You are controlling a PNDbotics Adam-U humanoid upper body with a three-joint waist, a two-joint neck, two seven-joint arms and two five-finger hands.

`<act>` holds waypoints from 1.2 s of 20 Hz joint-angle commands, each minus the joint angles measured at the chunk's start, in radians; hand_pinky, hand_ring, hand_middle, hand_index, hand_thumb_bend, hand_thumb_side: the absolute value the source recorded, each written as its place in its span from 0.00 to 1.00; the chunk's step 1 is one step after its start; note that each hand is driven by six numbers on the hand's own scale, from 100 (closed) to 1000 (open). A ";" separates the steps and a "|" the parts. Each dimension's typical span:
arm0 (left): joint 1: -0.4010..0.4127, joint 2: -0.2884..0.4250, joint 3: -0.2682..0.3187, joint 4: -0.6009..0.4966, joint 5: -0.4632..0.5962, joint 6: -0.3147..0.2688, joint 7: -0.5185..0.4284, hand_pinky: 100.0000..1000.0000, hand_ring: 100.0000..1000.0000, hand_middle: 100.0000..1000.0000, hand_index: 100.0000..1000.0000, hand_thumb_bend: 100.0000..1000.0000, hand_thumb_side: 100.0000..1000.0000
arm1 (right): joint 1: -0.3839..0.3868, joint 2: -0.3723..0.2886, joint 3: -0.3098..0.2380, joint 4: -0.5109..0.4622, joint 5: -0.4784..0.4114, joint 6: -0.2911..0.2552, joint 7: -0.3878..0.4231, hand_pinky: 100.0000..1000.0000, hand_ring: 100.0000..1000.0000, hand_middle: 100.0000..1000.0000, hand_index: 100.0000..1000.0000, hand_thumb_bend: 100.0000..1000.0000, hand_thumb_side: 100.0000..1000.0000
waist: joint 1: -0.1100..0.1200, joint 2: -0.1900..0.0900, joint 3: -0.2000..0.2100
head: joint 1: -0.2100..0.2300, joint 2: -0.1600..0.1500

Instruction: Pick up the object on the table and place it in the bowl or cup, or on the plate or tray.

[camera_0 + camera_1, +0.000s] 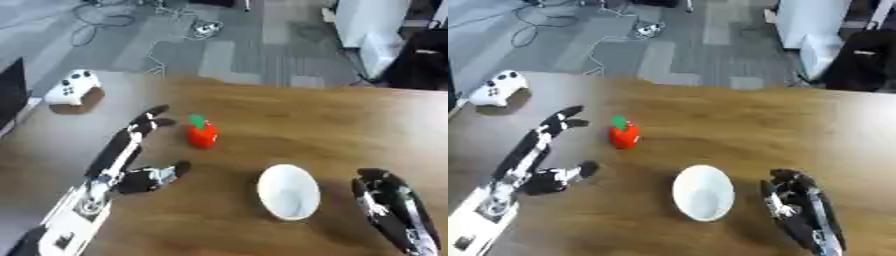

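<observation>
Two hands of mine are over the wooden surface [350,125], and neither holds anything. Far left, near the edge, sits a white game controller [72,88], smooth hard plastic with rounded grips; it plays no part in the job. Next comes my left hand [131,150], black with silver joints: its fingers [150,117] lie stretched out straight, the thumb spread wide below, so the hand is fully open with the fingertips just beside the red toy.

That red toy [202,134] is the thing to lift: a small, rounded fruit or vegetable shape with a green top, glossy like plastic, standing free on the surface, well clear of the bowl. I judge it the risky part. Being round and slick, it could roll or skid away if my straight fingers nudge it before the thumb closes, and a pinch on its curved side might squirt it out.

Right of it lies the white bowl [289,192], smooth, deep, oval from here and empty. It looks light; a careless drop on its rim could tip it.

Furthest right, my right hand [385,197] rests beside the bowl, fingers relaxed, idle.
</observation>
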 commanded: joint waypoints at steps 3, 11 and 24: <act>-0.088 0.096 -0.014 0.101 -0.128 -0.007 -0.058 1.00 0.98 0.88 0.86 0.66 0.68 | -0.023 0.000 0.011 -0.014 -0.002 -0.004 0.014 0.07 0.37 0.47 0.67 0.39 0.39 | 0.002 -0.004 -0.011 | 0.019 0.018; -0.188 0.132 -0.012 0.299 -0.188 -0.072 -0.032 1.00 1.00 0.86 0.84 0.60 0.74 | -0.042 -0.004 0.026 -0.010 -0.008 -0.010 0.033 0.07 0.36 0.46 0.67 0.39 0.38 | 0.003 0.016 -0.029 | 0.030 0.034; -0.298 0.163 0.004 0.482 -0.072 -0.136 0.013 1.00 1.00 0.86 0.80 0.62 0.74 | -0.073 -0.002 0.044 -0.003 -0.007 -0.019 0.056 0.07 0.36 0.46 0.67 0.40 0.38 | 0.004 0.037 -0.068 | 0.004 0.080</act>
